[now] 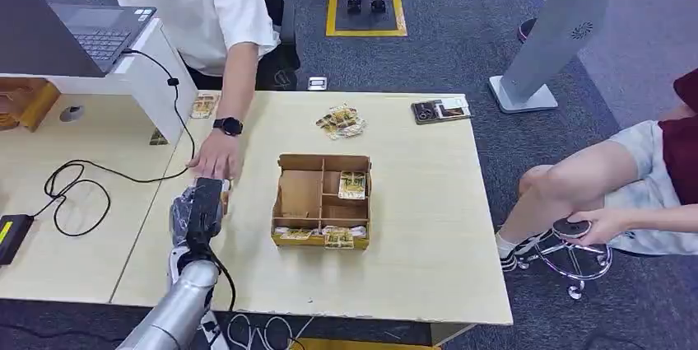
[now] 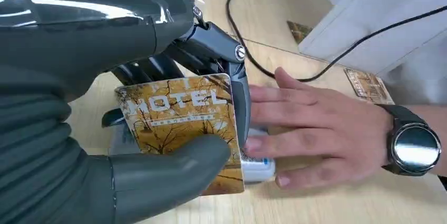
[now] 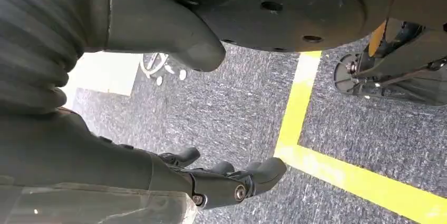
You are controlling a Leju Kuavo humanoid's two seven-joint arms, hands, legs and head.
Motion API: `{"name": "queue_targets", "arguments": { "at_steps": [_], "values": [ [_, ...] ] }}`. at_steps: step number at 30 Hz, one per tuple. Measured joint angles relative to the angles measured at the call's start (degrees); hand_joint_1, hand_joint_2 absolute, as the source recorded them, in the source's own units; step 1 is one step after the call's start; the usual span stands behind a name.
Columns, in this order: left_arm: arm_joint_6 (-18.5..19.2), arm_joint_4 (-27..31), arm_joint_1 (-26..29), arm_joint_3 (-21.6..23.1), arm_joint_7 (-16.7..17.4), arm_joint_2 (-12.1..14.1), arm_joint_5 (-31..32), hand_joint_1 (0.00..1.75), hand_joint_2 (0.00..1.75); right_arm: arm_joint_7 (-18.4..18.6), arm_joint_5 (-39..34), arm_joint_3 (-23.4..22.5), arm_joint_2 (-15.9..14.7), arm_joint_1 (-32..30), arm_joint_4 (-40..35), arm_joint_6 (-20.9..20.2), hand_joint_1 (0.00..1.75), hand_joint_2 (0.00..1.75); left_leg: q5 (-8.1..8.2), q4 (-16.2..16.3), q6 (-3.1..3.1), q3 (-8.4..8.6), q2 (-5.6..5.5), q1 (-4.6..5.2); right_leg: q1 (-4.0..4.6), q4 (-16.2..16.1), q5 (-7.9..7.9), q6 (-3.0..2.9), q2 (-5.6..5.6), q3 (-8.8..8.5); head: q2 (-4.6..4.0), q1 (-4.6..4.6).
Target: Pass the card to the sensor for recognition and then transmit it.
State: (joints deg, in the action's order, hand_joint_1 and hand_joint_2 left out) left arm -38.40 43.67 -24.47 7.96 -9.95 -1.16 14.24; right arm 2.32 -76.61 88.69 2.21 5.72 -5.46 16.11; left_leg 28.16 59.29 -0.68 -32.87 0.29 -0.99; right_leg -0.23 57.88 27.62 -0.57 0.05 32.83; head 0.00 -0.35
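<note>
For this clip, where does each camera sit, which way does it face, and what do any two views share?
Head view: high on the body, looking forward and down at the table; left arm shows.
Left wrist view: behind the left hand, facing the card and a person's hand.
Right wrist view: behind the right hand, facing floor.
Head and left wrist views share the person's hand.
</note>
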Motion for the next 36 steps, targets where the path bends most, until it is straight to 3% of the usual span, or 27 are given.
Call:
{"name": "queue_targets", "arguments": {
  "at_steps": [19,23,27,31,36],
  "values": [
    [0.0,-8.0,-5.0,-3.4,3.9,0.9,8.8,1.75,1.75,-0.3,1.1,0.0,0.0,0.0,0.0,-0.2,0.0,1.75,-0.02,0.0,-0.01,0.03,0.02,-0.01,0.01,0.1,-0.01,-0.01,0.03,-0.01,0.0,0.0],
    [0.0,-8.3,-5.1,-6.9,5.2,1.1,17.4,1.75,1.75,-0.3,1.1,0.0,-0.1,0.1,0.0,-0.3,0.0,1.75,-0.02,0.0,-0.01,0.02,0.02,-0.01,0.0,0.1,-0.01,-0.01,0.03,-0.01,0.0,0.0],
    [0.0,-8.4,-5.1,-10.0,5.5,1.1,20.9,1.75,1.75,-0.3,1.1,0.0,-0.1,0.1,0.0,-0.3,0.0,1.75,-0.02,0.0,-0.01,0.01,0.02,0.0,0.0,0.0,-0.01,-0.01,0.02,-0.01,0.0,0.0],
    [0.0,-7.4,-4.4,-16.2,5.2,0.0,34.2,1.75,1.75,-0.3,1.3,0.0,-0.1,0.1,0.0,-0.4,0.0,1.75,-0.02,0.0,-0.01,0.01,0.02,0.0,0.0,0.0,-0.01,-0.01,0.03,0.0,0.0,0.0],
    [-0.1,-3.1,-2.9,-24.6,1.9,-2.3,46.4,1.75,1.75,-0.3,1.9,0.0,-0.1,0.1,0.0,-0.5,0.0,1.75,-0.02,0.0,-0.01,0.01,0.03,0.0,0.0,0.0,-0.01,-0.01,0.04,0.01,0.0,0.0]
  ]
}}
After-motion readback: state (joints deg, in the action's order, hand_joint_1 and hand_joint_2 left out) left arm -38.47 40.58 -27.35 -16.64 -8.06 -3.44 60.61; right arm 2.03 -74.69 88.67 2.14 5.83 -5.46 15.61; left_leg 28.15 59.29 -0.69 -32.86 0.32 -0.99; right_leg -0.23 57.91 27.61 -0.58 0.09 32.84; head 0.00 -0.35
